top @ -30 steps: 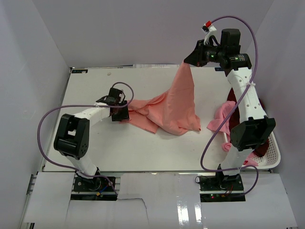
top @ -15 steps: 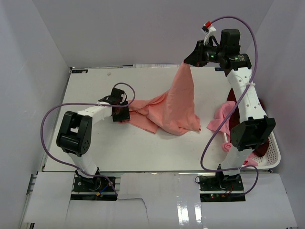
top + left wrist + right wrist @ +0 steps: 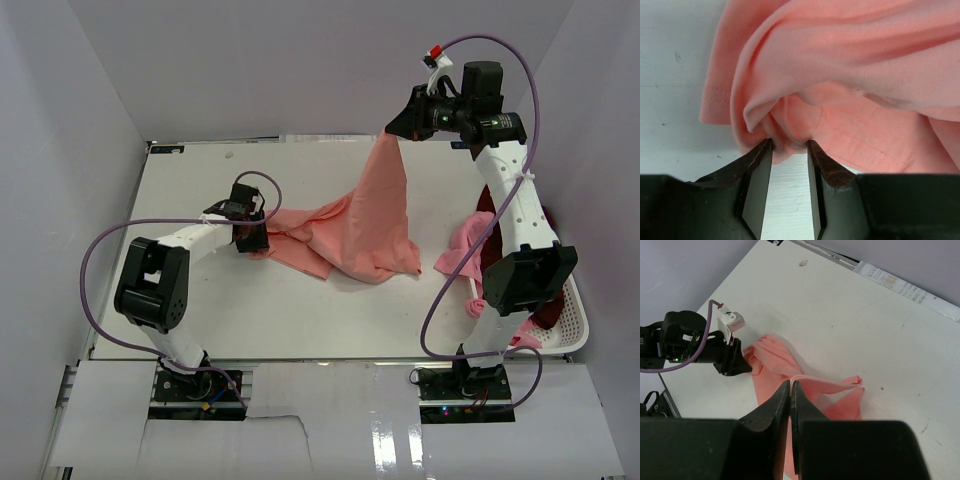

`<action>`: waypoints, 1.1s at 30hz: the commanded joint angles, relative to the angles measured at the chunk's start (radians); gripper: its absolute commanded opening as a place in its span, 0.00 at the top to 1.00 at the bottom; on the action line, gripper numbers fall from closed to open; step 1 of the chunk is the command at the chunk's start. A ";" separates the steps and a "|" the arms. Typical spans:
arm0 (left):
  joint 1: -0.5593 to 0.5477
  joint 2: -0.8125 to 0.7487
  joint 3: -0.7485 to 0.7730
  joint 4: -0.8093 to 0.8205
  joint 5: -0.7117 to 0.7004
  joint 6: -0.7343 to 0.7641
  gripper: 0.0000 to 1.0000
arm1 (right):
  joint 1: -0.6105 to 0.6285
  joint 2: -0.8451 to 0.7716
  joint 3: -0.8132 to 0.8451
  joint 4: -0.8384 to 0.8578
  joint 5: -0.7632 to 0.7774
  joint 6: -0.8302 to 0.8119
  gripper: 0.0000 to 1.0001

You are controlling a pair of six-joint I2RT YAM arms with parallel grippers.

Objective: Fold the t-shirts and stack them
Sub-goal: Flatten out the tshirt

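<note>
A salmon-pink t-shirt [image 3: 370, 230] lies crumpled mid-table, with one corner pulled up into a tall peak. My right gripper [image 3: 392, 132] holds that peak high at the back, shut on the cloth [image 3: 805, 385], its jaws [image 3: 790, 385] pressed flat together. My left gripper [image 3: 252, 240] sits low on the table at the shirt's left end. Its jaws [image 3: 789, 145] stand apart, with a bunched fold of the shirt [image 3: 840, 60] between the tips and touching both. A lighter pink t-shirt [image 3: 462, 250] spills over the basket's left side, and a dark maroon one [image 3: 487, 205] shows behind it.
The white slotted basket [image 3: 575, 320] stands at the table's right edge beside the right arm. Purple cables loop off both arms. White walls close in the table at the left, back and right. Bare table [image 3: 200, 180] shows left of the shirt.
The left gripper's jaws have narrowed around the shirt's left fold, and the arm shifted slightly. The right gripper and the raised peak of cloth have not moved.
</note>
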 commanded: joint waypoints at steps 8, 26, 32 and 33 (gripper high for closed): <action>-0.003 -0.046 -0.025 -0.004 0.023 -0.002 0.53 | -0.004 -0.001 0.002 0.016 -0.021 0.007 0.92; -0.001 0.085 0.019 0.002 -0.032 -0.004 0.50 | -0.004 -0.003 0.006 0.014 -0.027 0.009 0.92; -0.001 0.109 0.048 0.001 -0.023 -0.007 0.98 | -0.004 -0.001 0.000 0.014 -0.024 0.011 0.92; -0.001 0.102 0.053 -0.005 -0.015 -0.007 1.00 | -0.004 -0.001 0.002 0.014 -0.024 0.009 0.92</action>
